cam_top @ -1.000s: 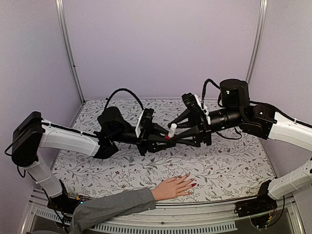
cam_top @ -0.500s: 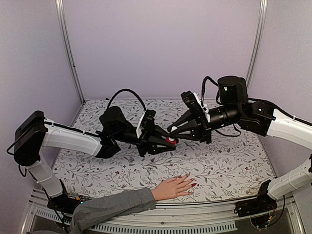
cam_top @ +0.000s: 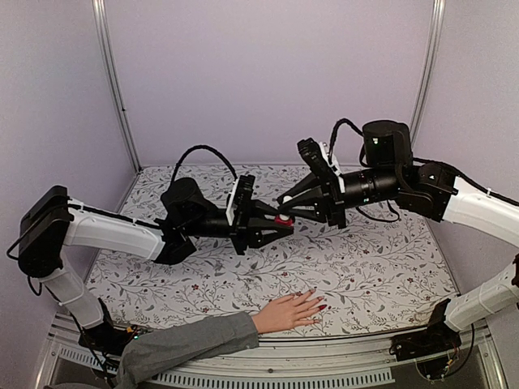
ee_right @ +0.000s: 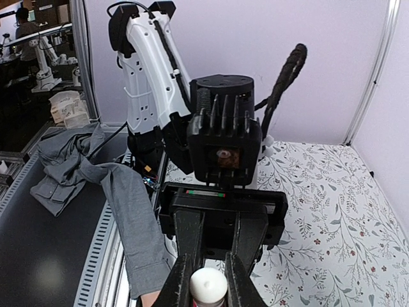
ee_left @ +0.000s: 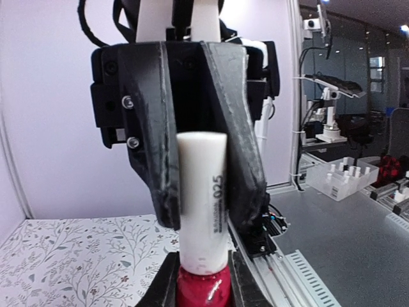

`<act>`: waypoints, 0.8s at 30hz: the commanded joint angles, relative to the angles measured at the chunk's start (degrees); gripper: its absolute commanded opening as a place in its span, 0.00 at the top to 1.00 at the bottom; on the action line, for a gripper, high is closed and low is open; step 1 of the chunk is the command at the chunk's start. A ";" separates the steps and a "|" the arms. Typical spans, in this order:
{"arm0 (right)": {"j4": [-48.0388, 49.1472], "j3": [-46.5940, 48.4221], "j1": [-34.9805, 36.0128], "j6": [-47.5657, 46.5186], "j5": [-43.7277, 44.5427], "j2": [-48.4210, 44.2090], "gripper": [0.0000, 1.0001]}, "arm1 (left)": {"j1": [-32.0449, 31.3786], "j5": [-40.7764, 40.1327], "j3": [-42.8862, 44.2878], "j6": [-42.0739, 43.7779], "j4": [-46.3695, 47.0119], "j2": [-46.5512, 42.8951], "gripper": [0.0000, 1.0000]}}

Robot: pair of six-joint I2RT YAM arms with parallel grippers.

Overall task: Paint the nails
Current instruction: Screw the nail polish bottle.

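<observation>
Two grippers, one tiny polish bottle, and as far as I can tell no brush out yet. The left gripper [ee_left: 203, 289] is clamped narrow on the red bottle [cam_top: 281, 219], holding it up in the air over the middle of the table [cam_top: 365, 267]. The right gripper [ee_right: 209, 286] has its fingers pinched on the white cap [ee_left: 202, 192] from the opposite side. In the left wrist view the cap looks seated on the bottle neck, so I'd call this the uncapping step: one arm steadies, the other is set to twist or pull. Whether the thread is loosened at all, I can't tell. The nails [cam_top: 323, 307] are down on the pale hand [cam_top: 285, 313], which lies flat near the front edge of the table with its fingers pointing right and the grey sleeve [cam_top: 186, 340] trailing off to the left, well apart from the bottle. From the overhead camera at least one fingertip shows a dark red spot, maybe another, so some of them look painted. They're too small to count, and I can't say which ones are bare. My guess on what's left: get the cap and brush free, carry it down to the hand, and do whatever nails aren't red, then probably recap. Main risk I see is the bottle tipping while it's held upright up there.
</observation>
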 commanded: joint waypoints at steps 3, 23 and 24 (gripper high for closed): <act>1.42 0.34 0.79 4.54 6.72 2.59 1.00 | 0.29 -15.40 -0.32 2.81 1.22 -3.47 1.00; 6.25 5.63 1.52 14.11 24.92 11.96 1.00 | -6.09 -55.61 1.87 14.10 6.01 1.03 1.00; 6.52 5.89 1.61 14.69 25.56 12.37 1.00 | -6.77 -57.52 2.18 15.44 7.07 1.75 1.00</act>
